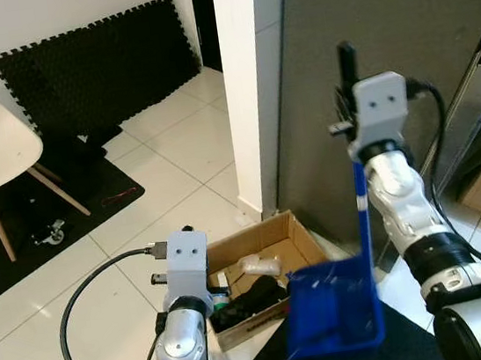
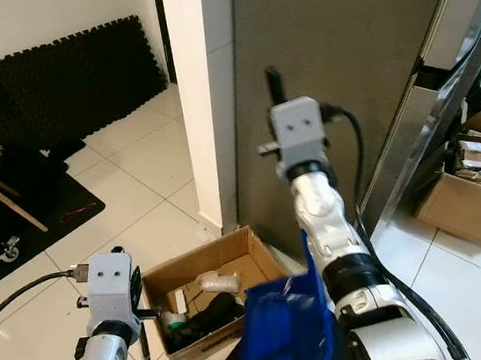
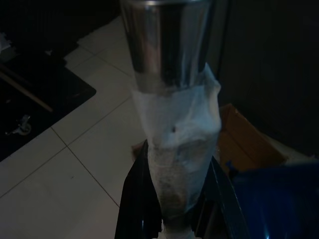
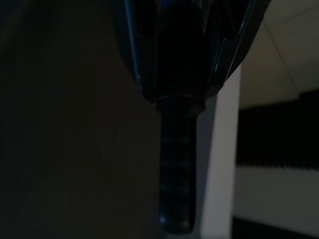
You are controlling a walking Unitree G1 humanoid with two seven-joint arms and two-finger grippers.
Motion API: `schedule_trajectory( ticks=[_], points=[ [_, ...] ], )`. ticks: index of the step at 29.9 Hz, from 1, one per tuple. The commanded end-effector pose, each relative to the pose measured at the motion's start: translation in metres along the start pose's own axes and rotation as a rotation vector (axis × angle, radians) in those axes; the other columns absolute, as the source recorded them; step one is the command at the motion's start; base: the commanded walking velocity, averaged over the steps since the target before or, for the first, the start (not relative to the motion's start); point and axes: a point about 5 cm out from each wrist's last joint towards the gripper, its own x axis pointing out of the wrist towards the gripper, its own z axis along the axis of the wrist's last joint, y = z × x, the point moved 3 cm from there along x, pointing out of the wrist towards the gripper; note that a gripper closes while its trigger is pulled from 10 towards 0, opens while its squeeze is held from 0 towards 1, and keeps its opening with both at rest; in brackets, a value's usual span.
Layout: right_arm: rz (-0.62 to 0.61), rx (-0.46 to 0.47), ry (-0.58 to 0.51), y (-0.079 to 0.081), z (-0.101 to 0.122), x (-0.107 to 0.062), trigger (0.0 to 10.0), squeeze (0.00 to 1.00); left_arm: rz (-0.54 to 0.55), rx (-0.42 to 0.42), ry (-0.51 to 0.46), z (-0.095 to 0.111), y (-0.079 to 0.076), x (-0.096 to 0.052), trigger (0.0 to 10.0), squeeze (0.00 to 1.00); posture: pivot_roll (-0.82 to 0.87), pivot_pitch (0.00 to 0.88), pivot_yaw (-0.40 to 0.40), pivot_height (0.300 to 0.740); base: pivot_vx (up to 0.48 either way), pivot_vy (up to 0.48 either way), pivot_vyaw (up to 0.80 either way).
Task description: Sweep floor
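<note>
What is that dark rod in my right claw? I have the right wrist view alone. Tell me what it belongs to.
Observer: It is the handle of a blue dustpan. The right claw grips it at the top and the pan hangs below.
Operator: Now report on the other arm.
Observer: The left claw is shut on a metal pole wrapped in white, held low over the tiles.
</note>
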Motion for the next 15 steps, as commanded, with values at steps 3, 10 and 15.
schedule_trajectory(
  ticks=[3,10,15],
  points=[
    [-0.008,0.025,0.009,-0.021,-0.002,0.001,10.0,0.00,-0.007,0.010,-0.016,0.003,-0.001,0.000,10.0,0.00,0.12,0.066,-0.019,0.740,0.000,0.000,0.00],
    [-0.038,0.206,0.078,-0.038,-0.016,-0.002,10.0,0.00,-0.016,0.011,-0.016,0.003,-0.002,-0.001,10.0,0.00,0.11,0.070,-0.015,0.740,0.000,0.000,0.00],
    [-0.095,0.339,0.083,-0.045,-0.023,-0.007,10.0,0.00,-0.017,0.011,-0.015,0.004,-0.002,-0.001,10.0,0.00,0.12,0.072,-0.014,0.740,0.000,0.000,0.00]
  ],
)
